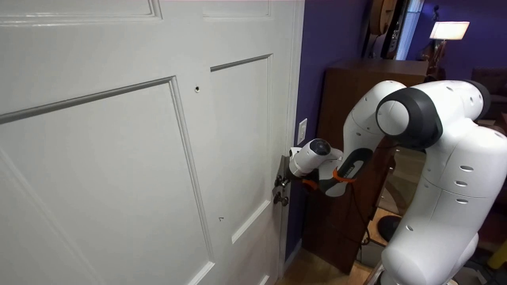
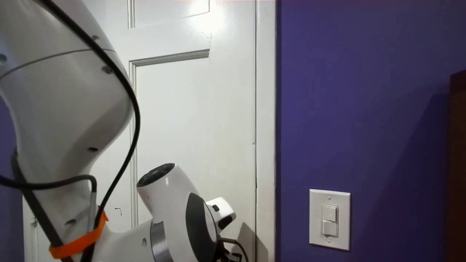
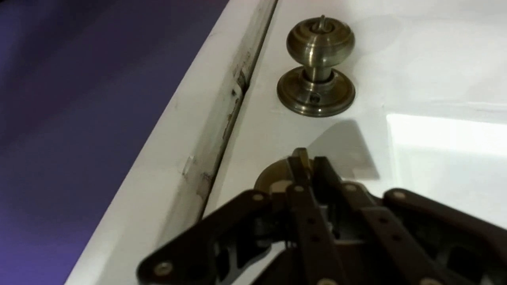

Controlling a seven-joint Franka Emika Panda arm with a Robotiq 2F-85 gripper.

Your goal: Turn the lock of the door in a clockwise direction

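Observation:
The white panelled door [image 1: 237,130] shows in both exterior views and the wrist view [image 3: 443,51]. The lock, a small brass-grey metal turn knob with an upright tab [image 3: 302,152], lies at the middle of the wrist view, partly behind my fingers. It also shows as a dark spot in an exterior view [image 1: 278,181]. My gripper [image 3: 309,168] is at the lock, with the tab between its fingertips. The fingers are drawn close together on the tab; contact on the right finger is hard to see. The fingertips are out of view in an exterior view where the wrist [image 2: 209,225] shows.
A round brass doorknob [image 3: 321,45] stands close to the lock, below it on the door [image 1: 281,199]. The white door frame [image 3: 158,158] and purple wall [image 2: 364,91] are beside it. A light switch plate [image 2: 316,225] is on that wall. A dark brown cabinet [image 1: 336,225] stands beside the arm.

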